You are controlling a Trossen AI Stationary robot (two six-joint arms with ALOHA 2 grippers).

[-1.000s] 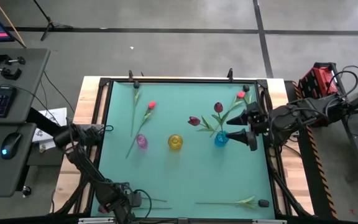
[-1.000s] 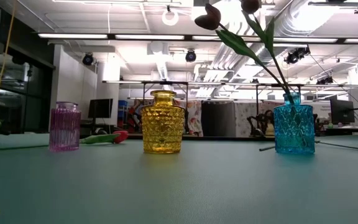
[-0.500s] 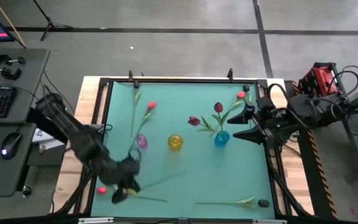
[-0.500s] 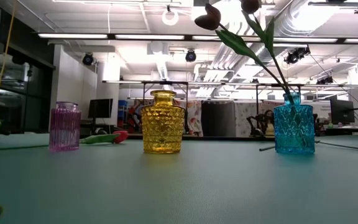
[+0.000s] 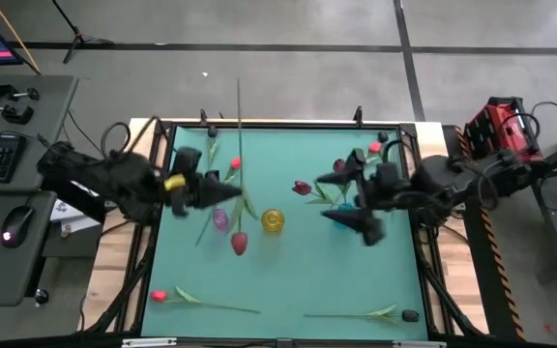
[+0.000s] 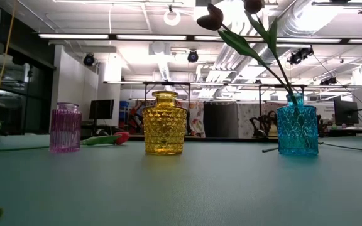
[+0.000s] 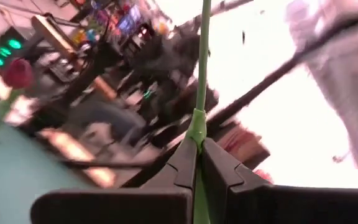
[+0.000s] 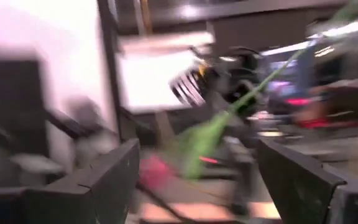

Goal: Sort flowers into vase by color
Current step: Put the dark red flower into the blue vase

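the left claw (image 5: 228, 191) is clamped shut on the stem of a red tulip (image 5: 239, 243), held above the bench (image 5: 298, 280) at about nine o'clock from the yellow vase (image 5: 273, 220); the bud hangs toward six o'clock while the stem runs up past the bench's far rail toward twelve; in the left wrist view the green stem (image 7: 201, 74) is pinched tight between the two dark fingers; the pink vase (image 5: 220, 220) sits just below the claw, touching nothing i can make out.

the right claw (image 5: 351, 198) is spread wide and holds nothing, hovering near the blue vase (image 6: 296, 133), which already carries two dark maroon tulips (image 5: 303, 188); other red tulips lie loose: one at eleven o'clock (image 5: 235, 164), one at one o'clock (image 5: 373, 148), one at seven o'clock near the front edge (image 5: 159, 295); a further stem (image 5: 375, 313) lies at five o'clock, its head too small to judge.

the step in hand looks like the carry of a red flower to its vase, probably the pink one; next the left claw must pass the stem to the open right claw in mid-air, which must close on it before the left lets go; the long stem swinging wide could knock a vase.
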